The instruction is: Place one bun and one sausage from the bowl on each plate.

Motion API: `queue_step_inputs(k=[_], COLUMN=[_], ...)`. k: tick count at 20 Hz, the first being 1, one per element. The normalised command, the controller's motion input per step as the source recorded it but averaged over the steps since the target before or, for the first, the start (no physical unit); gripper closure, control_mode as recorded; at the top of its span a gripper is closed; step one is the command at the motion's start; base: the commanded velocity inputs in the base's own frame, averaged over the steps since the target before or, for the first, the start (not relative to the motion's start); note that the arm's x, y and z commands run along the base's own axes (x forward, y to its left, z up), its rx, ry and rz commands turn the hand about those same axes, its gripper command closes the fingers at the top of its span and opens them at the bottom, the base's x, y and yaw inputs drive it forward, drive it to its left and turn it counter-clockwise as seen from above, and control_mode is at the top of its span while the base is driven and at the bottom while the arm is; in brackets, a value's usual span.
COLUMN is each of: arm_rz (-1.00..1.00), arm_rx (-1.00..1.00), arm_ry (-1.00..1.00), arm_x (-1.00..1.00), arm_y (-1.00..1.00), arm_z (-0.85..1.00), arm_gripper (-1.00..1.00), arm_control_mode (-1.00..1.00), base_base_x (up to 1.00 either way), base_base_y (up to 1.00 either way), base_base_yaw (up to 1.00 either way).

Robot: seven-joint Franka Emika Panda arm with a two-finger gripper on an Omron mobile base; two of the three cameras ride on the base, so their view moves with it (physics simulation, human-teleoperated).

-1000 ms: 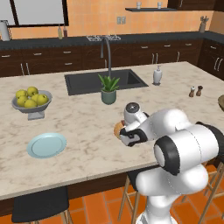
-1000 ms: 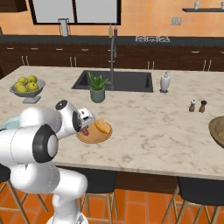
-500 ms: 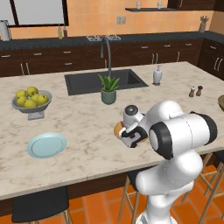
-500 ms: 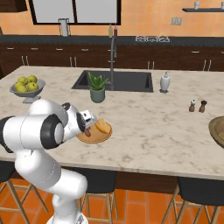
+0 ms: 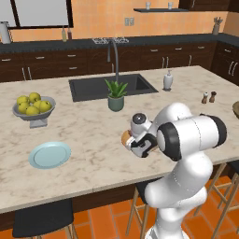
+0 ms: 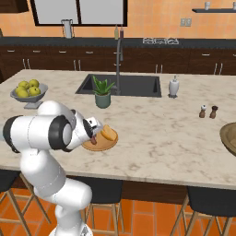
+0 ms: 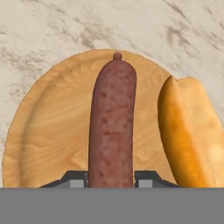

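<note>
In the hand view a reddish-brown sausage (image 7: 111, 127) sits between the fingertips of my gripper (image 7: 111, 179), which is shut on it. The sausage lies low over a tan wooden plate (image 7: 48, 131); whether it touches the wood I cannot tell. A golden bun (image 7: 188, 135) rests on the same plate, to the sausage's right. From the right base view the plate (image 6: 105, 144) with its bun (image 6: 109, 133) is near the counter's front edge, the gripper (image 6: 93, 137) at its left side. The olive-brown bowl (image 6: 229, 137) shows at the far right edge.
A pale blue plate (image 5: 49, 155) lies on the counter's left front. Behind it stands a grey bowl of yellow-green fruit (image 5: 33, 107). A potted plant (image 5: 115, 95) stands by the sink (image 5: 112, 87); a soap bottle (image 5: 168, 80) and two shakers (image 5: 208, 97) are further right.
The arm's upper links have swung a little and risen. The gripper stays low over the wooden plate, still shut on the sausage.
</note>
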Motion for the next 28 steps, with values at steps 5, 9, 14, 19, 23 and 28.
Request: queue_step_inputs(k=[5,9,14,19,23,28], arm_rz=[0.00,0.00,0.00,0.00,0.00,0.00], arm_rx=[0.00,0.00,0.00,0.08,0.20,0.15], arm_ry=[0.00,-0.02,-0.08,0.04,0.04,0.06], arm_x=[0.00,0.00,0.01,0.00,0.00,0.00], arm_y=[-0.01,0.00,0.01,0.02,0.00,0.00], arm_z=[-0.01,0.00,0.10,0.39,0.70,0.95], arm_gripper=[-1.00,-1.00,-1.00,-1.00,-1.00,-1.00], arm_control_mode=[-1.00,-1.00,-1.00,-1.00,-1.00,-1.00], base_base_x=[0.00,0.00,0.00,0.00,0.00,0.00], base_base_y=[0.00,0.00,0.00,0.00,0.00,0.00], base_base_yaw=[0.00,0.00,0.00,0.00,0.00,0.00])
